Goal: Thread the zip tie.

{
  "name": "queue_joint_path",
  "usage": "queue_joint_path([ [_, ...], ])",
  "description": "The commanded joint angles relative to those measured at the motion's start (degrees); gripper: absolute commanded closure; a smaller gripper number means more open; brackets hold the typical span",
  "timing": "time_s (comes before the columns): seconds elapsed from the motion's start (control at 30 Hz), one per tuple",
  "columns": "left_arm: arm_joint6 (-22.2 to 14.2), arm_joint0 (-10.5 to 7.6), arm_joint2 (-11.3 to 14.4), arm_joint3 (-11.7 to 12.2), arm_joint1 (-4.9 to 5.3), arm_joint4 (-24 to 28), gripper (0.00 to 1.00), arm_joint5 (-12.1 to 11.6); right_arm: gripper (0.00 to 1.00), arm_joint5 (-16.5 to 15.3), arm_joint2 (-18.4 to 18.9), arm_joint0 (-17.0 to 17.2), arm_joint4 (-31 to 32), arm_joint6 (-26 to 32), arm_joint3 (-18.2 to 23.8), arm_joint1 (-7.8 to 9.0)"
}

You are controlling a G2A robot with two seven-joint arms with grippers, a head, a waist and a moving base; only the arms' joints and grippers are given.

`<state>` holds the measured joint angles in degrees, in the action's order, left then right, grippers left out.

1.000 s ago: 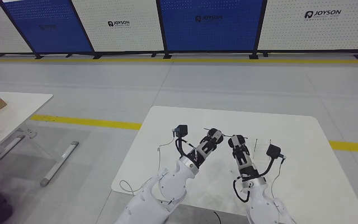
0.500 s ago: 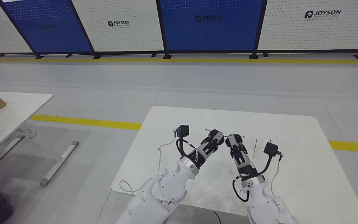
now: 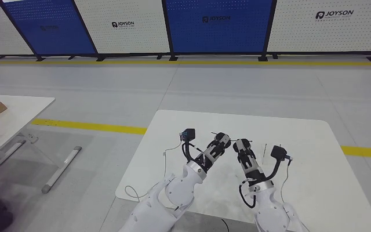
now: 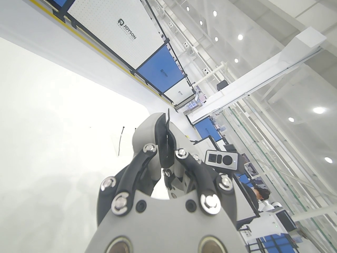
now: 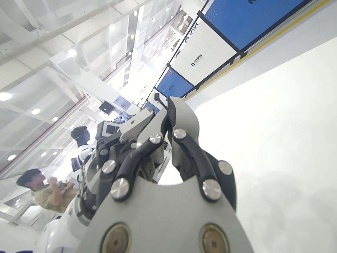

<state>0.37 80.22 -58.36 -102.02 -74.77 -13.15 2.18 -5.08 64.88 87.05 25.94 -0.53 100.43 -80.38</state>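
left tool (image 4: pixel 165 132) clamps zip tie (image 4: pixel 168 115) | right tool (image 5: pixel 168 111) clamps zip tie, head (image 5: pixel 157 97) protruding | spare tie (image 4: pixel 120 140) on table (image 4: pixel 52 93)

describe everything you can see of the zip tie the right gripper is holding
The zip tie is a thin black strip, seemingly plastic, with a small square head at its free end. The shut fingers of the right gripper pinch it, the head end poking out past the fingertips. It is held above the white table; the rest is hidden in the grip.
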Motion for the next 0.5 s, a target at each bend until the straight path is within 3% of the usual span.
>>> queue_joint_path([
  [0.0,-0.07,-0.02,0.06,0.14,-0.03,-0.05,1.00,0.03,1.00,-0.16,0.29,0.04,-0.43,0.43,0.05,0.05],
  [0.47,-0.05,-0.02,0.31,0.36,-0.22,-0.54,1.00,0.36,1.00,-0.09,1.22,0.46,0.55,0.80,0.34,0.27],
])
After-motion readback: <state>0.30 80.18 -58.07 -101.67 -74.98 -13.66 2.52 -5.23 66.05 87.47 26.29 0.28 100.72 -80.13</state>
